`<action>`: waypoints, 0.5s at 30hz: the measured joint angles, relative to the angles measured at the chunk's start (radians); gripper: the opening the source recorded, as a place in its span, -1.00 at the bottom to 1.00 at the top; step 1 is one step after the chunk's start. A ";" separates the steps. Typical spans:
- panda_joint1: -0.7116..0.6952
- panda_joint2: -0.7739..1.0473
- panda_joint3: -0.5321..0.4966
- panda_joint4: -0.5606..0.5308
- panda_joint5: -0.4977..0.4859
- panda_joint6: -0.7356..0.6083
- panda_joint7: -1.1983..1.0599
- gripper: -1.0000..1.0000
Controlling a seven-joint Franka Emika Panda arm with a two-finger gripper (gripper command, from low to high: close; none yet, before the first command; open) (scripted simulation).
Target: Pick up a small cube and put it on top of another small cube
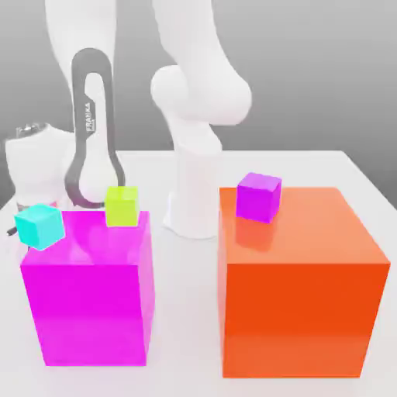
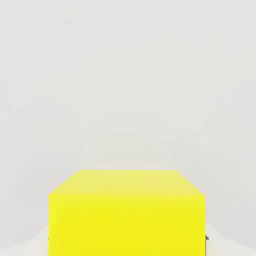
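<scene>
Two big blocks carry the small cubes in the exterior view. At the left of the frame, the magenta block [image 1: 89, 310] holds up your target, the lime-green cube [image 1: 122, 206], near its far right corner; its upper face is uncovered, so it can serve as a seat. The cyan cube [image 1: 40, 226] is near that block's left edge, and you will want to avoid knocking it on your way across. Right of centre, the purple cube [image 1: 259, 197] rests on the orange block [image 1: 298, 318], away from your likely path. The arm [image 1: 93, 124] reaches down behind the magenta block, toward the bench [image 1: 190, 326].

In the hand view, your end effector [image 2: 127, 242] appears closed on the yellow cube [image 2: 127, 220], its fingers against opposite sides, though the contact is partly cut off. That squared hold should suit a flat set-down; lift well clear first.
</scene>
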 joint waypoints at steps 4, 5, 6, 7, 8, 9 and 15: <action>0.045 -0.134 -0.082 -0.027 -0.148 -0.105 0.109 -1.00; 0.042 -0.171 -0.090 -0.034 -0.187 -0.134 0.137 -1.00; 0.041 -0.198 -0.092 -0.034 -0.208 -0.155 0.153 -1.00; 0.047 -0.203 -0.084 -0.015 -0.192 -0.165 0.138 -1.00; 0.058 -0.204 -0.073 0.013 -0.167 -0.180 0.108 -1.00; 0.067 -0.206 -0.063 0.044 -0.142 -0.200 0.074 -1.00; 0.143 -0.256 -0.031 0.227 -0.005 -0.378 -0.153 -1.00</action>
